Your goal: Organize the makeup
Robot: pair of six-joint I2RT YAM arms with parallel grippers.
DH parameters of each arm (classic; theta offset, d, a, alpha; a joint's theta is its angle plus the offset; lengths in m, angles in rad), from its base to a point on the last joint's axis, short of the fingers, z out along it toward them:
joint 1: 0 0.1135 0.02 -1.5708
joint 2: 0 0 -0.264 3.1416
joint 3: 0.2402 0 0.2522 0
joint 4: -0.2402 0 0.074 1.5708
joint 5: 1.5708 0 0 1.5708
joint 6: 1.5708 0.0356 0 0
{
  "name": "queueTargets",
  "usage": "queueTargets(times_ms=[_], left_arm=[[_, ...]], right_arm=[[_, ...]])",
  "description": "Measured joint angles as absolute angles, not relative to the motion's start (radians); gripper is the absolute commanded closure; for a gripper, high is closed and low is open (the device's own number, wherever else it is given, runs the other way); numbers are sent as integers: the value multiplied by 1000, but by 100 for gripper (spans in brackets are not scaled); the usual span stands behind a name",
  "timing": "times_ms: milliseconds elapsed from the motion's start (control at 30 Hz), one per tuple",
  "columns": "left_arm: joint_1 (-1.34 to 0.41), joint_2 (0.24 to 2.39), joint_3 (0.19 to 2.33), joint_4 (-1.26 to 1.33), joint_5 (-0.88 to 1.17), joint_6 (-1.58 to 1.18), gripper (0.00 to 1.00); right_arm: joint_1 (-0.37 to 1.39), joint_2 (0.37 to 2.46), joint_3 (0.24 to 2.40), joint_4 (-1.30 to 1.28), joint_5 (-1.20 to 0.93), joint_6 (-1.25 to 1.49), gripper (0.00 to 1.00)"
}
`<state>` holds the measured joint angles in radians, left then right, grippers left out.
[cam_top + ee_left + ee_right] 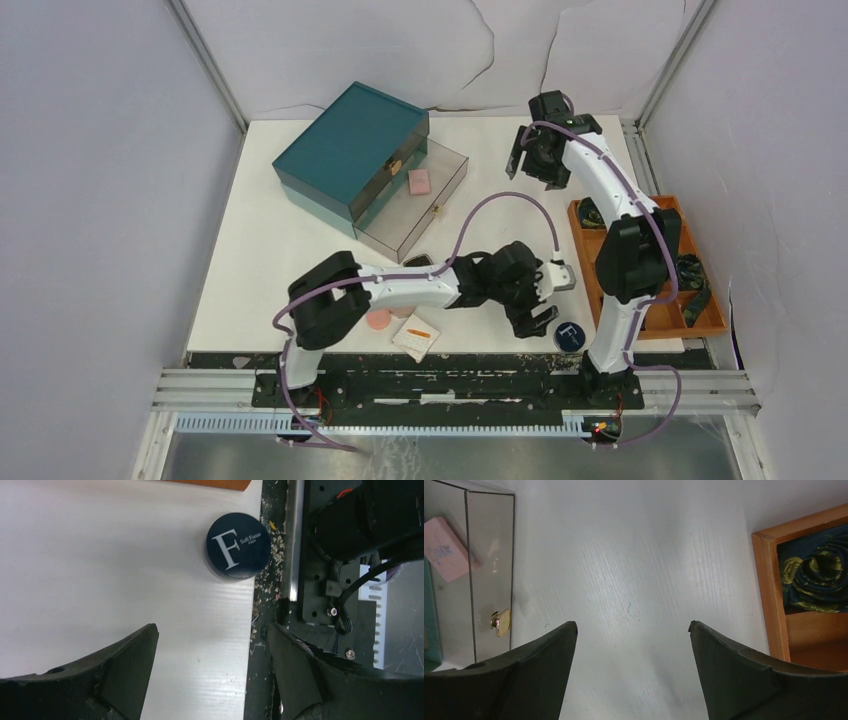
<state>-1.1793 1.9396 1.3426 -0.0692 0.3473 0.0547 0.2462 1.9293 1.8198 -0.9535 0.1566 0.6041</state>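
Note:
A dark-blue round "F" tin (571,336) (238,545) lies at the table's near edge. My left gripper (548,300) (211,630) hovers just short of it, open and empty. A pink square (419,181) (446,555) lies in the clear drawer (425,205) pulled out of the teal box. A black compact (418,261) shows beside my left arm. A pink disc (378,320) and a white pad (414,340) with a thin orange stick (419,333) on it sit by the left arm's base. My right gripper (533,172) (632,625) hangs open over bare table at the back.
The teal drawer box (350,148) stands at the back left, its drawer's gold knob (500,622) facing the right gripper. An orange tray (708,322) (768,587) with dark rolled bundles (816,575) sits at the right. The black rail (295,540) runs right beside the tin.

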Motion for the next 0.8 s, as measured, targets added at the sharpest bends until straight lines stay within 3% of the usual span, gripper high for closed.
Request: queueTargets(times_ms=[333,800], left_arm=[[-1270,2102,1438,-54,286,68,13],[-1307,2141,1437,101,227,64,13]], right_arm=[[177,1930,1819,-952,135,548,12],[164,1930,1782,-930,118,526,14]])
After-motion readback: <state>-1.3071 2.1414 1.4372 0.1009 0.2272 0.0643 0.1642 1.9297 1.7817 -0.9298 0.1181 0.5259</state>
